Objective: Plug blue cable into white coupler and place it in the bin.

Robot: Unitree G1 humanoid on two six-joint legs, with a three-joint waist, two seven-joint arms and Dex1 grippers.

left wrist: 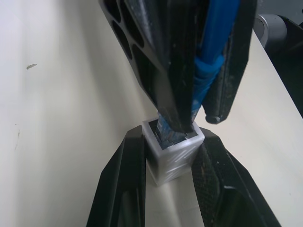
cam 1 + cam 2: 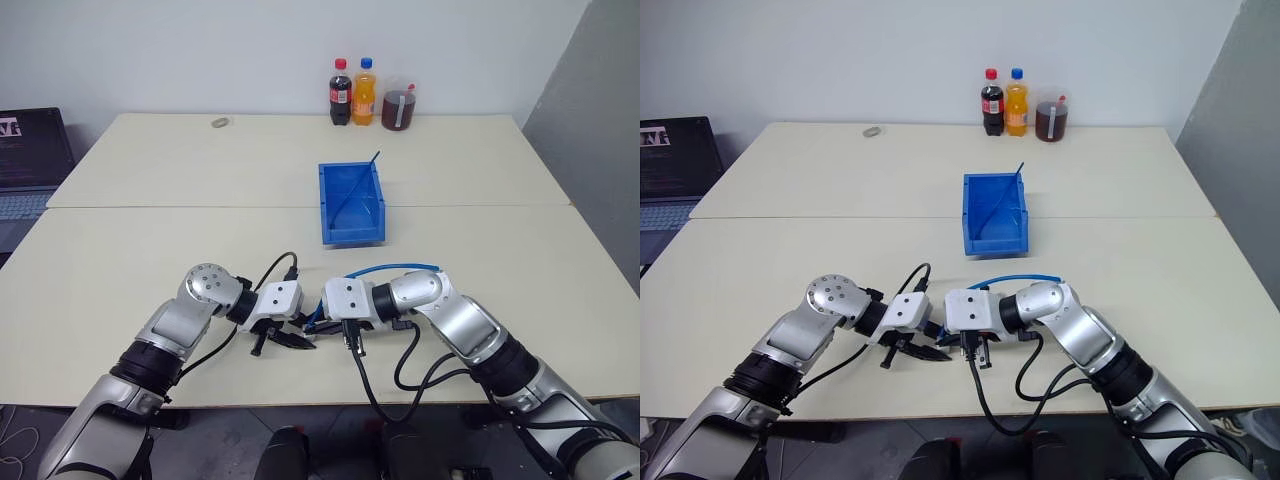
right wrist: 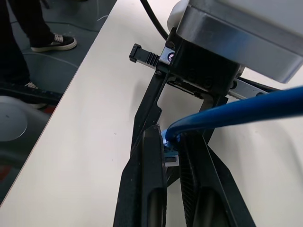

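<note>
Meeting at the near edge of the desk (image 2: 120, 250), the two pincers work face to face. The left pincer (image 1: 168, 156) pinches the white coupler (image 1: 173, 153) across its side walls, socket turned toward the other arm. The right pincer (image 3: 171, 156) is pressed together on the blue cable (image 1: 210, 61) just behind its plug, and the plug tip sits at the mouth of the socket; whether it has clicked home I cannot tell.

Both parts look very light. The coupler is a hard, smooth little block, likely to twist or pop out if squeezed off-centre, so flat walls are the right hold. The cable is soft and springy: its free length arcs back over the right forearm, and it will bend rather than push unless gripped close to the stiff plug, as it is now. The clear plug's latch seems delicate.

Farther back, mid-desk, stands the bin (image 2: 330, 236), well apart from the pincers, with a thin blue strand (image 2: 357, 188) leaning inside. At the far edge stand two drink bottles (image 2: 365, 92) and a jug of dark drink.
</note>
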